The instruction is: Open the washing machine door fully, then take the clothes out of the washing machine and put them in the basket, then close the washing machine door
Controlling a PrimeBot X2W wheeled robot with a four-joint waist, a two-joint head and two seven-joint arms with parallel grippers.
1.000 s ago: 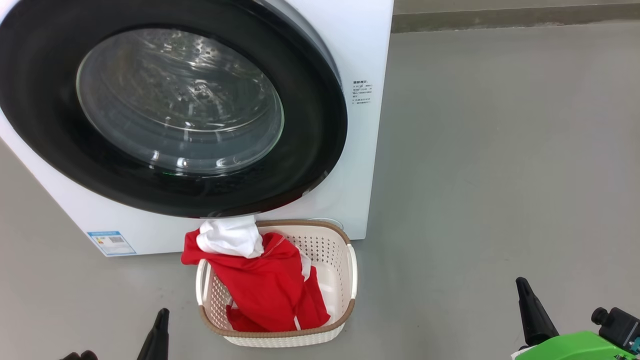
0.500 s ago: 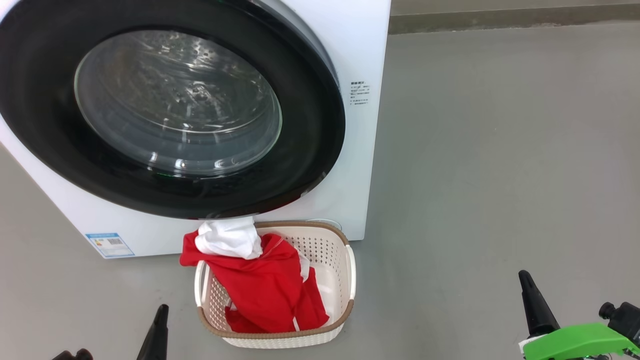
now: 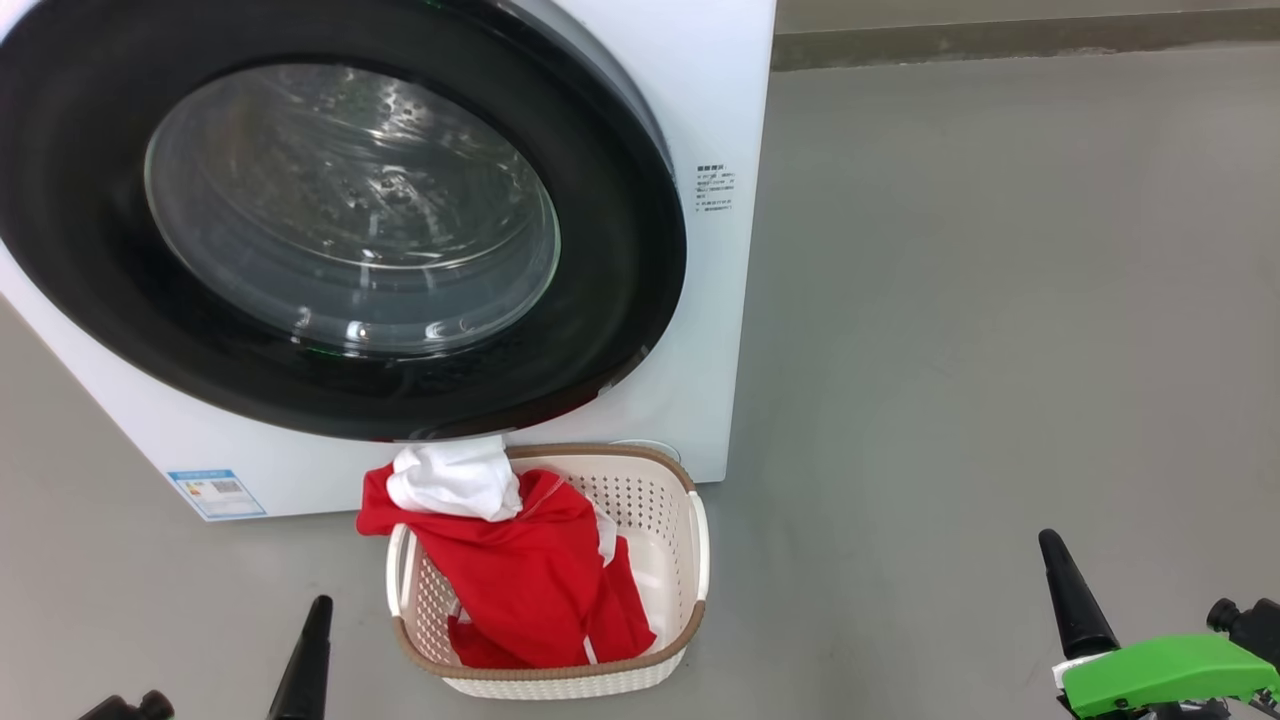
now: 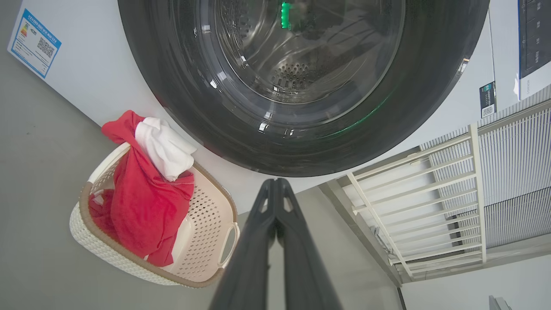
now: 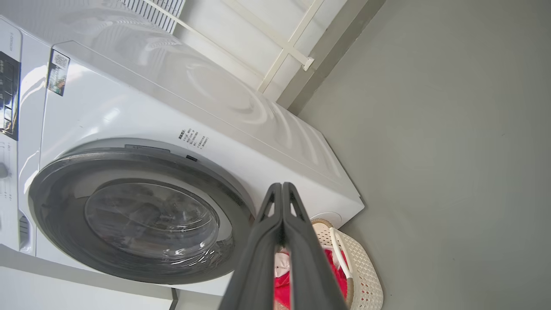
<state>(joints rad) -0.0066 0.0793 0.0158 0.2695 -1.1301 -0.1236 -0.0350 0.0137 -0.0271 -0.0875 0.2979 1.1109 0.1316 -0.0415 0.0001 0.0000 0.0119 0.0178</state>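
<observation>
Though the door (image 3: 340, 210) looks flush against the washer (image 3: 725, 90), I cannot tell whether it has latched, and an unlatched door could swing out. The clothes (image 3: 530, 580) lie in the basket (image 3: 692, 530) on the floor (image 3: 950, 300), just in front of the washer. Red cloth hangs over the basket's far-left rim and the white piece sits on top, close under the door, so a nudge could spill them. The left pincer (image 4: 275, 185) hangs low, near and left of the basket. The right pincer (image 5: 282, 187) hangs low at near right. Both point toward the washer, clenched on nothing and well apart from everything.
</observation>
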